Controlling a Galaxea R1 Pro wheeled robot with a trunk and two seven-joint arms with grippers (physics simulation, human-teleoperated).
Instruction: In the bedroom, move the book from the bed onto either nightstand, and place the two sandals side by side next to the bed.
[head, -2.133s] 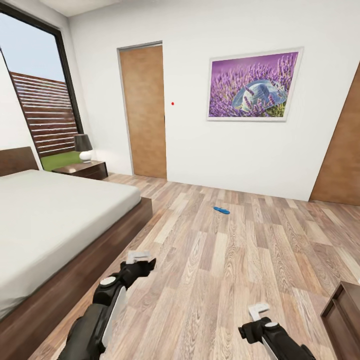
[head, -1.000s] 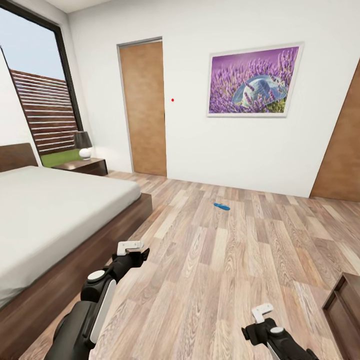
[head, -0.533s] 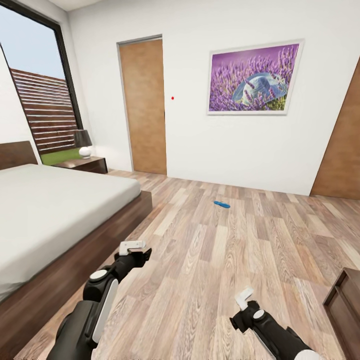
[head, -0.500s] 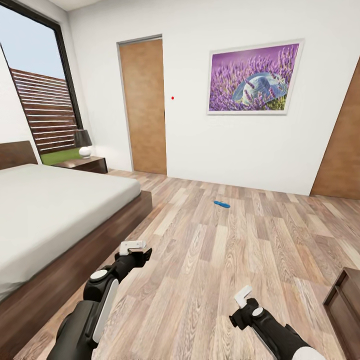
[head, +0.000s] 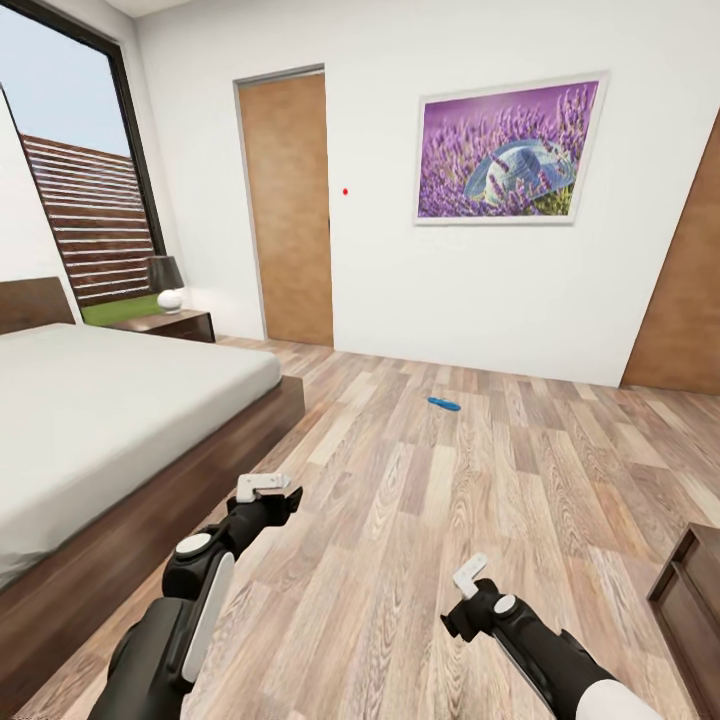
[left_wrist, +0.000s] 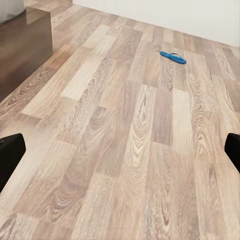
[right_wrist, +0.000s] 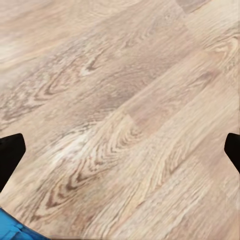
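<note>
**Bedroom status: one sandal on open floor, both grippers empty**

1. Room. The bedroom has white walls and a wood-plank floor (head: 480, 520). A tall dark-framed window (head: 75, 180) with brown slats behind it stands on the left wall. A wooden door (head: 288, 205) is set in the far wall, with a small red dot (head: 346, 191) on the wall beside it. A framed picture of purple lavender (head: 505, 150) hangs further right. No writing or brand marks can be read anywhere.

2. Bed. The bed (head: 110, 420), dark-framed with a pale mattress, occupies the left side. No book is visible on the part of the mattress in view.

3. Nightstand. A reddish-brown nightstand (head: 165, 322) stands beyond the bed near the window. It carries a table lamp (head: 167, 283) with a dark shade and a white base.

4. Sandal. A blue sandal (head: 444, 404) lies flat on the floor, well apart from the bed and nearer the far wall. The left wrist view shows it ahead on the planks (left_wrist: 173, 57). A blue edge (right_wrist: 12, 229) shows in a corner of the right wrist view; what it belongs to cannot be told.

5. Grippers. The left gripper (head: 268, 490) hangs over the floor just beside the bed frame, jaws apart and empty. The right gripper (head: 470, 580) hangs over bare planks, jaws apart and empty.

6. Furniture. A corner of a dark wooden cabinet (head: 690, 610) shows at the right edge.
</note>
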